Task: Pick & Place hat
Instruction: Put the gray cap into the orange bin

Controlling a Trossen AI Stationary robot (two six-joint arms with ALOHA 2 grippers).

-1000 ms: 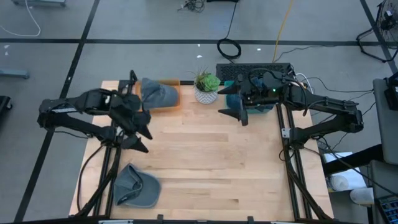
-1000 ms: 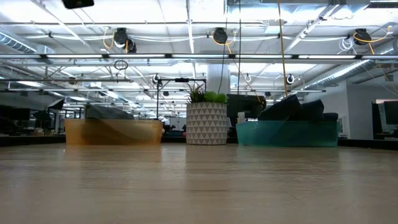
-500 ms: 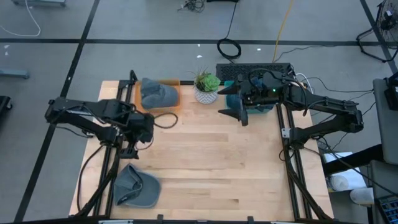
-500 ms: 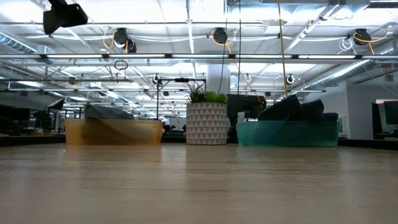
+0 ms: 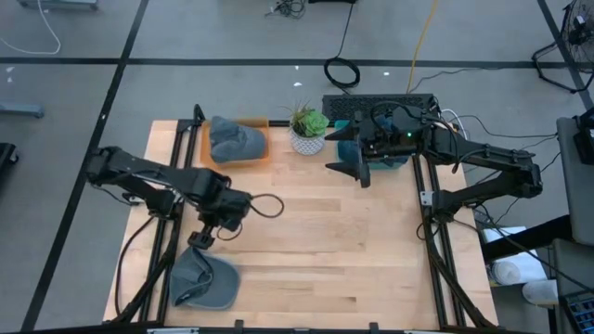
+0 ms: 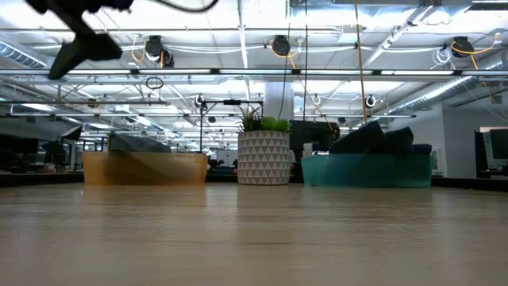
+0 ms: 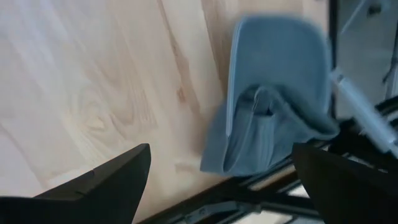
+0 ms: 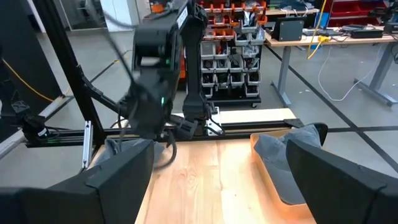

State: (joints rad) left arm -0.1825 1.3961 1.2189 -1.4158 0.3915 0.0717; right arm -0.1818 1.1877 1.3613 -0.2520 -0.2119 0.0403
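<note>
High view: left gripper (image 5: 202,239) has swung from beside the orange bin (image 5: 263,154) to just above the loose hat (image 5: 205,280) at the table's near-left corner.
Pincer: wide open, empty.
Meaning: pickup looks imminent.
Right gripper (image 5: 356,169): parked open by the teal bin.

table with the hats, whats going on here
The left gripper, open and empty, hangs just above a grey hat lying on the table at its front left corner. A second hat sits in the orange bin. The right gripper waits, open, by the teal bin.
</note>
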